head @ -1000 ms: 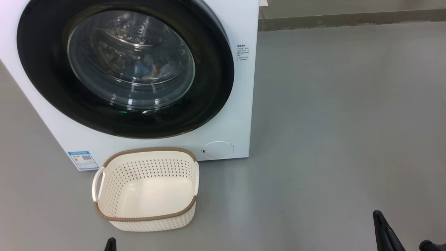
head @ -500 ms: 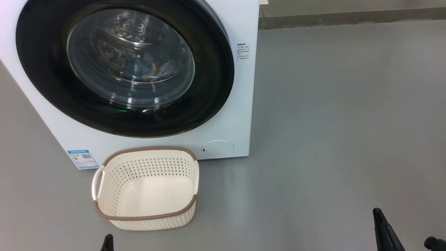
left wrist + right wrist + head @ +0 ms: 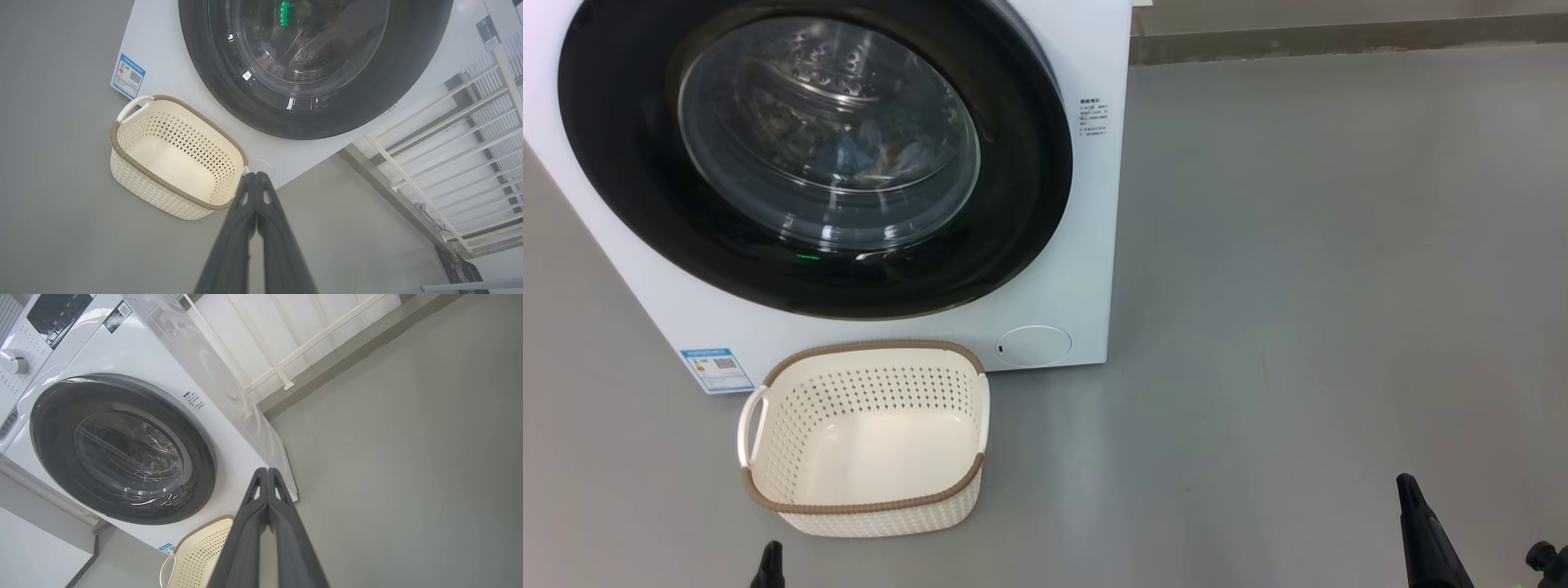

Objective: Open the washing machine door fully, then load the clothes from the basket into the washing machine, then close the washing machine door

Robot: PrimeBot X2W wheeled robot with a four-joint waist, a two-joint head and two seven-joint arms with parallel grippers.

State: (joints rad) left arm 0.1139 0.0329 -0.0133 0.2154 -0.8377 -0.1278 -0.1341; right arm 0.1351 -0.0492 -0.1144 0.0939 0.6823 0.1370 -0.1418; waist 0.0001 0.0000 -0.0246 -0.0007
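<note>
Now, washing machine door (image 3: 817, 204): closed flush against the washing machine (image 3: 1086, 245), its glossy black rim ringing the glass, up ahead of both grippers.
Clothes (image 3: 882, 155): a glimpse of light blue and orange fabric behind the glass, low in the steel drum.
Basket (image 3: 882, 523): on the grey floor (image 3: 1298, 286) just past the left gripper's fingertips, with nothing in it; its far rim sits under the door, between the blue energy label (image 3: 716, 369) and the small round flap (image 3: 1033, 345).
Left gripper (image 3: 255, 176): both dark fingers pressed together, holding nothing, hanging above the floor at the basket's near side.
Right gripper (image 3: 267, 471): fingers likewise meeting tip to tip on nothing, well off to the basket's right, with the machine's front corner ahead and to its left.
</note>
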